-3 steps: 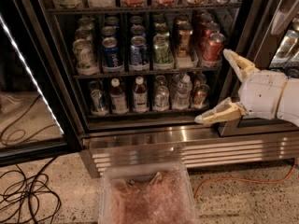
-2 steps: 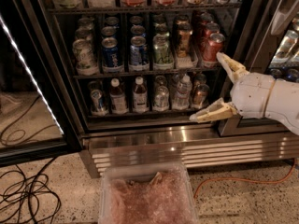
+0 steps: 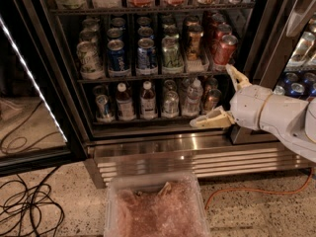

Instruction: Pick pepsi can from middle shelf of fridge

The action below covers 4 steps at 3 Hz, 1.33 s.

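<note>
The fridge (image 3: 74, 107) stands open, with a ribbed steel base (image 3: 197, 157). The middle shelf (image 3: 148, 76) holds rows of soda cans in clear trays. The pepsi can (image 3: 146, 56) is blue with a silver top and stands upright at the front of the third row from the left. A darker blue can (image 3: 117, 57) is to its left and a green-silver can (image 3: 171, 55) to its right. My gripper (image 3: 219, 98) is open and empty. It hangs at the right, in front of the lower shelf, well right of and below the pepsi can.
A red can (image 3: 224, 48) stands at the shelf's right end, just above my upper finger (image 3: 236, 76). Small bottles (image 3: 148, 100) fill the shelf below. A clear bin (image 3: 155, 206) sits on the floor in front. Cables (image 3: 24, 206) lie left. The open glass door (image 3: 29, 83) is at left.
My gripper has moved left and slightly down, closer to the fridge's right side. Its fingers stay spread. The cans have not moved.
</note>
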Each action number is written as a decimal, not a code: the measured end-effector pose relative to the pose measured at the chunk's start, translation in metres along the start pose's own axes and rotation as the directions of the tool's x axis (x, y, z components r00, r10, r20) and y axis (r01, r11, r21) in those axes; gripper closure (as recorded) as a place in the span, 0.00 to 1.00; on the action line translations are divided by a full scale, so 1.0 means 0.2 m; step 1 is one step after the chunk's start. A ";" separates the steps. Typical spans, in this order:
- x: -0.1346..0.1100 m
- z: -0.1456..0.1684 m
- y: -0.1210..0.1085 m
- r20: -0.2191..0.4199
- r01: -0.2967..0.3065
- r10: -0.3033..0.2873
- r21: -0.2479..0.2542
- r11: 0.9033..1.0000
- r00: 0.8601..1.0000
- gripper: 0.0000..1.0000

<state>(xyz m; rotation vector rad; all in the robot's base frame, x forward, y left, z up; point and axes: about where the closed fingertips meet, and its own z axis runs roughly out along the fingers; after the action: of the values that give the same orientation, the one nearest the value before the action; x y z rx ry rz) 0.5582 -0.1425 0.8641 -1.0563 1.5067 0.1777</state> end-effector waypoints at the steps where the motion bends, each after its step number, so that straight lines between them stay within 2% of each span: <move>1: 0.00 0.00 0.00 0.000 0.000 0.000 0.000 1.000 1.000 0.00; 2: 0.00 0.01 0.01 0.018 0.007 -0.006 -0.052 0.999 1.000 0.00; 3: 0.05 0.03 0.02 0.057 0.006 0.002 -0.141 0.990 0.998 0.00; 4: 0.05 0.03 0.02 0.058 0.006 0.002 -0.141 0.990 0.998 0.00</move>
<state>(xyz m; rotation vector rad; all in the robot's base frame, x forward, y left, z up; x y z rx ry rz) 0.5614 -0.1418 0.8530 -1.1556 1.4575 0.3148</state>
